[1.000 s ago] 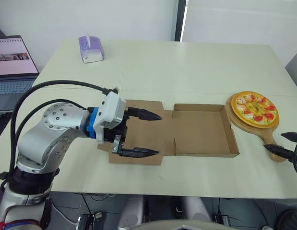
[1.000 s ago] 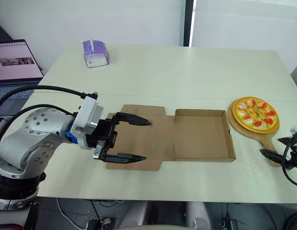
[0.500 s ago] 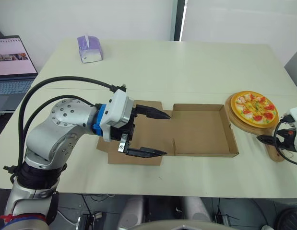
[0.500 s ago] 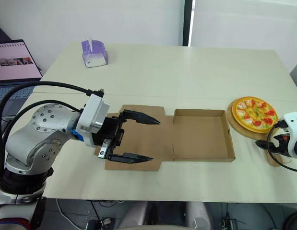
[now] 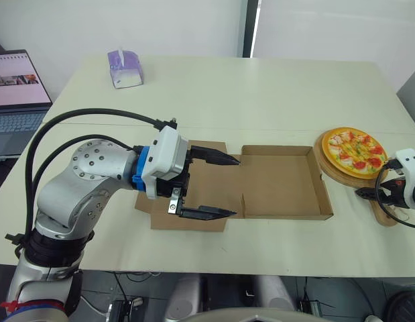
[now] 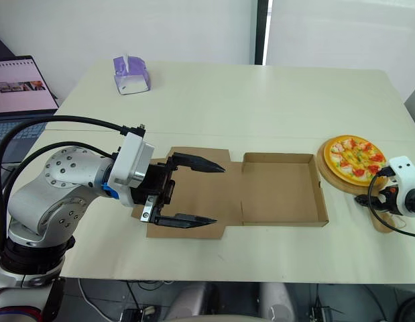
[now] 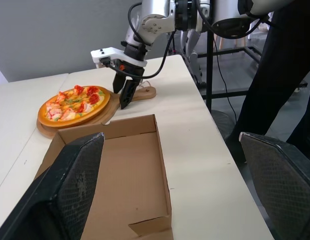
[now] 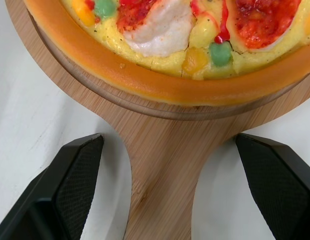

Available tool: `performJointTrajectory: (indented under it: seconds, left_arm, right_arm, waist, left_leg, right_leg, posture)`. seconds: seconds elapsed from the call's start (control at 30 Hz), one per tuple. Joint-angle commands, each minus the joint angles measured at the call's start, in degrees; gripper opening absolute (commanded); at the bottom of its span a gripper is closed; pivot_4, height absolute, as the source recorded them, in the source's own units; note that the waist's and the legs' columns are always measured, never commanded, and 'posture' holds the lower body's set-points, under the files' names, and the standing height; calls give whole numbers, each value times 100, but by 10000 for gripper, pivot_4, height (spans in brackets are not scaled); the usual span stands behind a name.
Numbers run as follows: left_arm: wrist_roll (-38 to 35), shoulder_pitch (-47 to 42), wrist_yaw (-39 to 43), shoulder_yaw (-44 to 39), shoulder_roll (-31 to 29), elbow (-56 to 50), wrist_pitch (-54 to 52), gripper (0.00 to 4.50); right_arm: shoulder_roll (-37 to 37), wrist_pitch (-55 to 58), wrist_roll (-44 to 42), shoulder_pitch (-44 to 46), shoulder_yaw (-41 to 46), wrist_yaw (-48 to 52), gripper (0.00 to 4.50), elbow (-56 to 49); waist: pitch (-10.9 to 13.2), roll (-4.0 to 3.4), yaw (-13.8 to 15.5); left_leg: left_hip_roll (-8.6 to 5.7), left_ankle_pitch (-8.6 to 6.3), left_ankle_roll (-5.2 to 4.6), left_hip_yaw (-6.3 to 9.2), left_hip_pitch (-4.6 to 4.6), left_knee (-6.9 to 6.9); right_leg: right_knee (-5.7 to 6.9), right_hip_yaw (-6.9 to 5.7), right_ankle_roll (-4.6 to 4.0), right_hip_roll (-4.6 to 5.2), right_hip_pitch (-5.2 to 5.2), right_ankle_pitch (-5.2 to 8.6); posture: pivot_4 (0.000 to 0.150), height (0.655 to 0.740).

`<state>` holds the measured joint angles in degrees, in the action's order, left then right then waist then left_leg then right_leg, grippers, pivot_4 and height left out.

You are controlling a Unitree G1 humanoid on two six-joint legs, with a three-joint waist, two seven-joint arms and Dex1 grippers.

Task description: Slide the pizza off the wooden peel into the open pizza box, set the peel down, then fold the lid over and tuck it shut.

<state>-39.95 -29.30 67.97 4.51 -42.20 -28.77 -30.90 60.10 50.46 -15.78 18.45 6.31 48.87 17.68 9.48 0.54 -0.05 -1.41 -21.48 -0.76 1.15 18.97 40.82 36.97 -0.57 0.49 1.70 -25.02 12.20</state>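
Observation:
A toy pizza (image 5: pixel 357 151) lies on a round wooden peel (image 8: pixel 162 190) at the table's right side. My right gripper (image 5: pixel 370 194) is open, low over the table, and its two fingers (image 8: pixel 64 185) straddle the peel's handle just below the pizza without touching it. An open cardboard pizza box (image 5: pixel 326 194) sits in the middle, its lid (image 5: pixel 204 186) folded out flat to the left. My left gripper (image 5: pixel 237 186) hovers open over that lid, pointing toward the box tray, with nothing held.
A purple tissue box (image 5: pixel 127 68) stands at the table's far left corner. An open laptop (image 5: pixel 19 90) sits on a separate surface to the left. The table's right edge runs just beyond the peel.
My right gripper has come in from the table's right front edge and now straddles the peel's handle. The left gripper has shifted slightly right over the lid.

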Motion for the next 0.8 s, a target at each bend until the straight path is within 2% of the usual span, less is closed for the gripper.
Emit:
performJointTrajectory:
  seconds: [0.03,0.27,0.6,0.8]
  left_arm:
    - [9,-67,-81,-18,61,-92,74,45000]
    - [133,-39,-196,-44,135,-22,141,45000]
    - [274,-14,-353,-159,70,94,190,45000]
    - [297,-93,-421,-302,1,294,192,45000]
  right_arm:
    - [-124,-13,20,92,-21,75,38746,335]
    - [-487,77,-163,47,368,-61,16262,499]
    - [-1220,-849,-312,71,1306,-605,15267,102]
    - [-1246,-1157,-491,342,1744,-679,15267,34]
  waist:
    - [-2,4,0]
    - [-23,48,-18]
    - [-28,66,-135]
    - [-9,34,-157]
  left_leg:
    - [0,0,0,0,-1,1]
    - [6,0,0,2,-6,1]
    - [10,1,2,-7,-15,3]
    - [9,1,2,-10,-7,2]
  right_leg:
    - [0,0,0,0,1,0]
    - [0,-1,-1,-3,7,0]
    - [-1,5,-1,-5,15,0]
    - [3,8,-1,-4,2,-1]
  posture:
    - [1500,7251]
    - [1500,7251]
    - [1500,7251]
    - [1500,7251]
